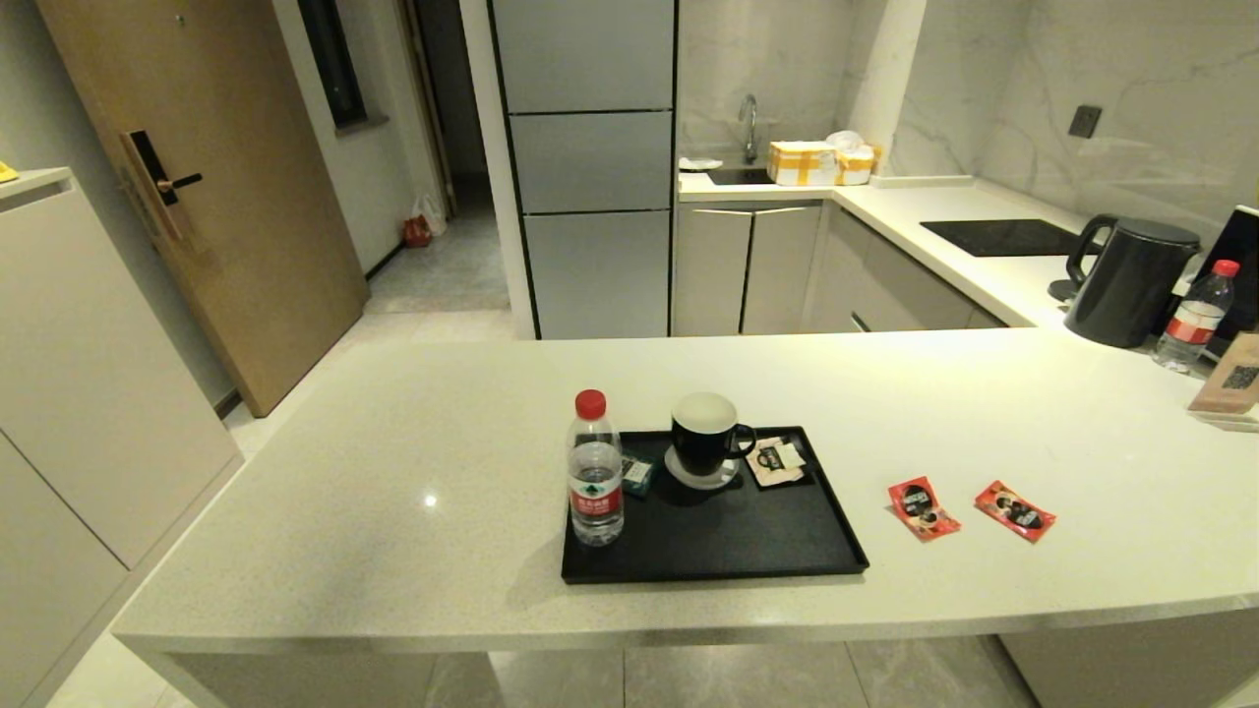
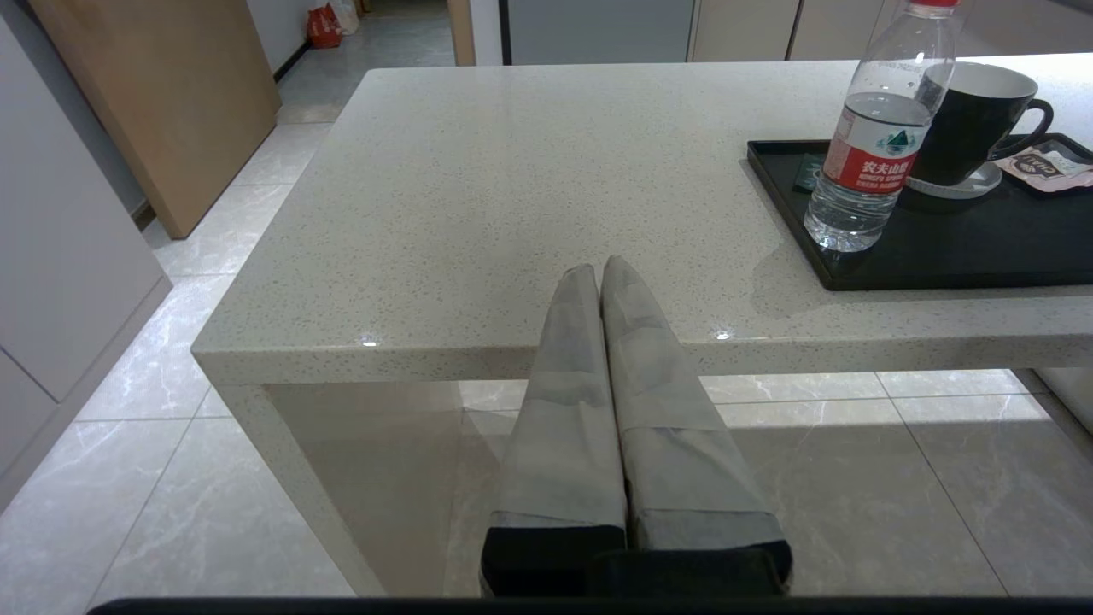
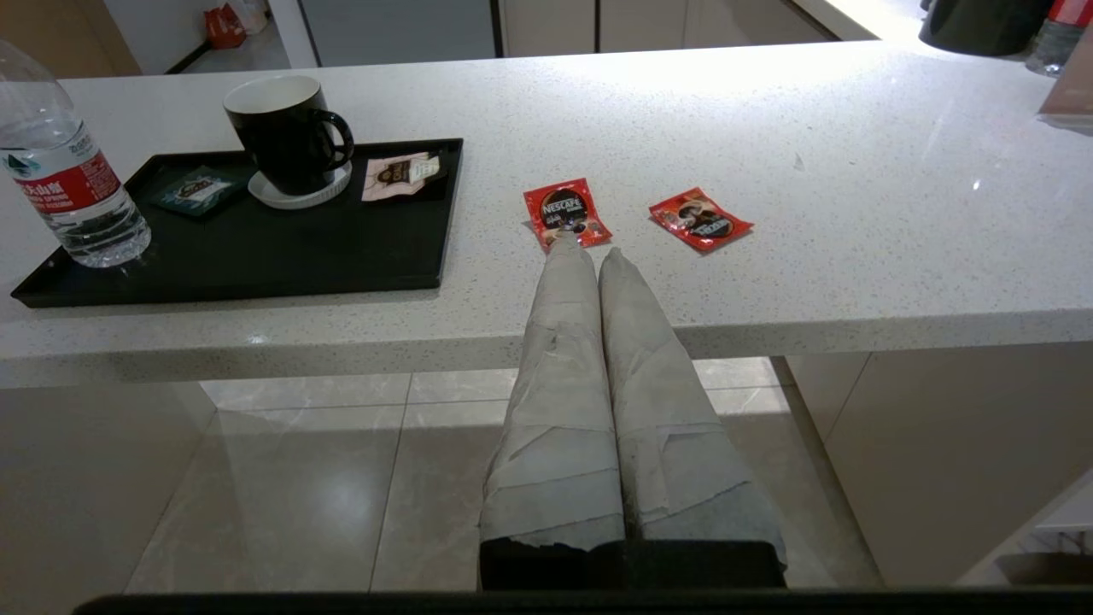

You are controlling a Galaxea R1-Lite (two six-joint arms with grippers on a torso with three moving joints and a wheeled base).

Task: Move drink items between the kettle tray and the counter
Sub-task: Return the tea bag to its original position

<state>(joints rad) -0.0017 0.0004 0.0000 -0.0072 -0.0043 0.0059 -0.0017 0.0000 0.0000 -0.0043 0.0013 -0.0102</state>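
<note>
Two red foil sachets lie side by side on the cream speckled counter [image 1: 413, 433], right of the tray: one [image 1: 923, 507] [image 3: 566, 213] nearer it, the other [image 1: 1015, 510] [image 3: 700, 219] further right. The flat black kettle tray [image 1: 718, 551] [image 3: 256, 256] [image 2: 939, 256] holds a black mug [image 1: 706, 438], a water bottle [image 1: 596, 470], a cream sachet [image 1: 775, 460] and a dark teal packet [image 1: 637, 474]. My right gripper [image 3: 589, 252] is shut and empty, held off the counter's near edge short of the first red sachet. My left gripper [image 2: 599, 272] is shut and empty, off the edge left of the tray. Neither arm shows in the head view.
A black kettle [image 1: 1131, 280], a second water bottle [image 1: 1194, 317] and a small card stand [image 1: 1229, 379] occupy the far right of the counter. A black hob panel [image 1: 1003, 236] sits behind. Tiled floor lies below the counter's near edge.
</note>
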